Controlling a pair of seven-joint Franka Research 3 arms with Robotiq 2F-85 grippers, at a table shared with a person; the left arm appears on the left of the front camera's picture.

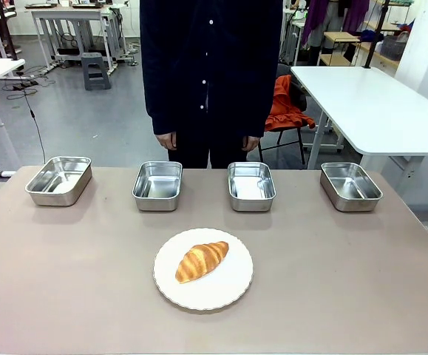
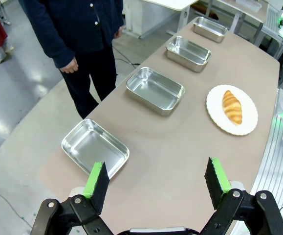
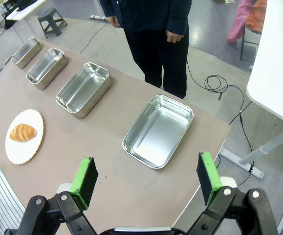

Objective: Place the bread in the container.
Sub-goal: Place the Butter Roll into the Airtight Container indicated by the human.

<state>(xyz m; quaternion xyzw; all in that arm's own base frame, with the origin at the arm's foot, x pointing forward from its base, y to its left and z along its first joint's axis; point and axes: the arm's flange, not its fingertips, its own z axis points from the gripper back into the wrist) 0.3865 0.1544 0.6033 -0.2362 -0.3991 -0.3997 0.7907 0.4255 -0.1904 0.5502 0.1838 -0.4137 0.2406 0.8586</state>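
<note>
A golden-brown croissant (image 1: pixel 201 260) lies on a round white plate (image 1: pixel 232 287) near the table's front middle; it also shows as the croissant (image 2: pixel 232 106) and the croissant (image 3: pixel 23 132) in the wrist views. Several identical steel trays stand in a row along the far side, all empty: tray (image 1: pixel 59 180), tray (image 1: pixel 158 186), tray (image 1: pixel 250 186), tray (image 1: pixel 350 186). My left gripper (image 2: pixel 157 182) is open, high above the table's left end, short of a tray (image 2: pixel 95 148). My right gripper (image 3: pixel 146 177) is open above the right end, short of a tray (image 3: pixel 158 130).
A person in a dark jacket (image 1: pixel 210 66) stands at the far edge behind the middle trays, hands (image 1: pixel 167 140) down at the sides. A white table (image 1: pixel 372 103) and a chair draped with an orange cloth (image 1: pixel 286 107) stand behind on the right.
</note>
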